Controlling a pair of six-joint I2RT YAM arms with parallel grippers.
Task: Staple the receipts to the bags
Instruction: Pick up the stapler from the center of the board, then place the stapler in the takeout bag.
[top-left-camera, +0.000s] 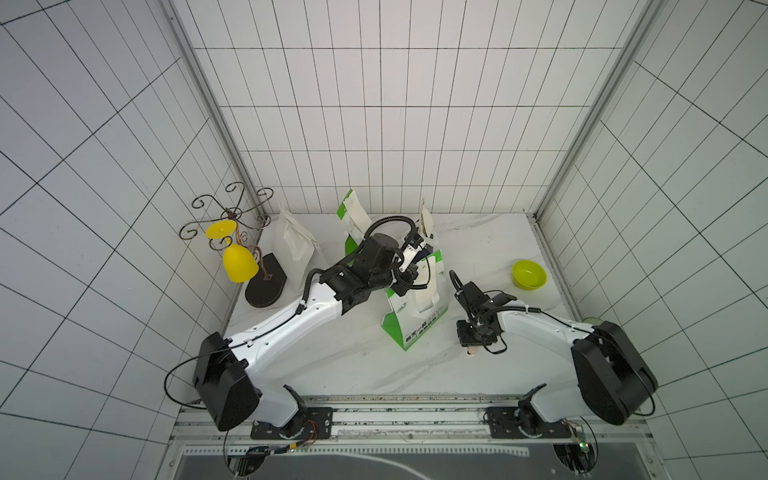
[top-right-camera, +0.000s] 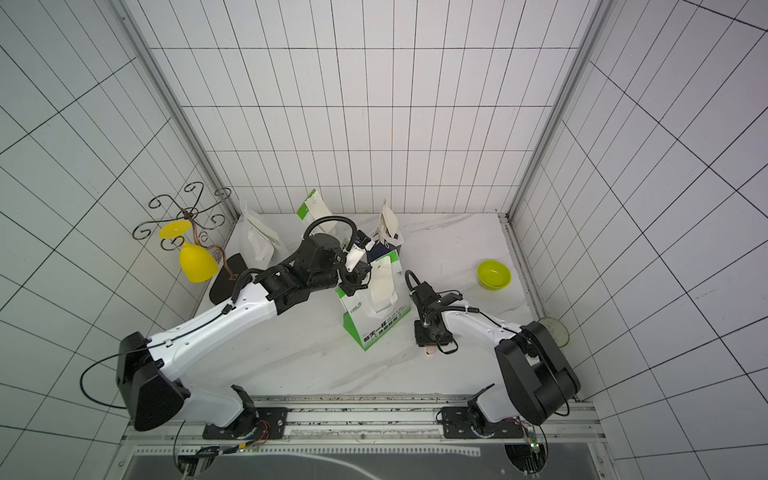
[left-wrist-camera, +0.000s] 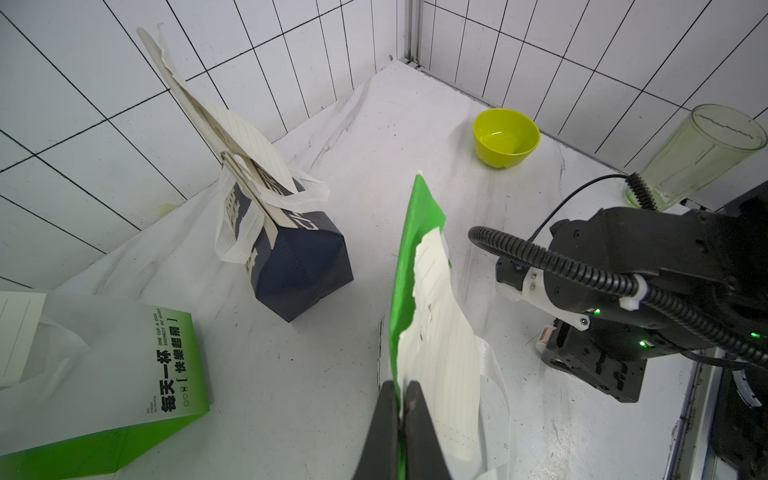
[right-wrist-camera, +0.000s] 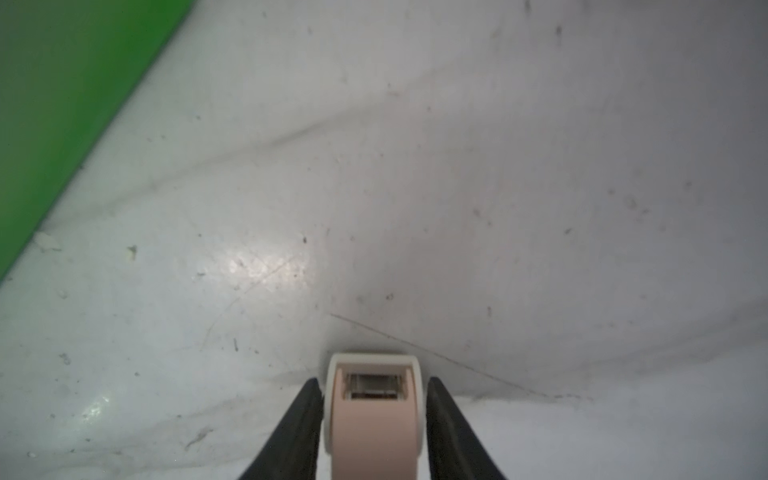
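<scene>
green-white bag (left-wrist-camera: 116, 345): 每天一杯, navy bag (left-wrist-camera: 303, 266): CH

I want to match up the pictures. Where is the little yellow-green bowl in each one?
In both top views: the yellow-green bowl stands right of the front green-and-white bag.
Left wrist: the bowl is beyond that bag, by the tiled wall.
Right wrist: not in it.
Shared landmark: that bag; the right wrist's green edge is probably it.

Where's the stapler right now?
The pink stapler stands on the tabletop between the right gripper's fingers. In a top view it lies on the right side, just right of the front green-and-white bag.
</scene>
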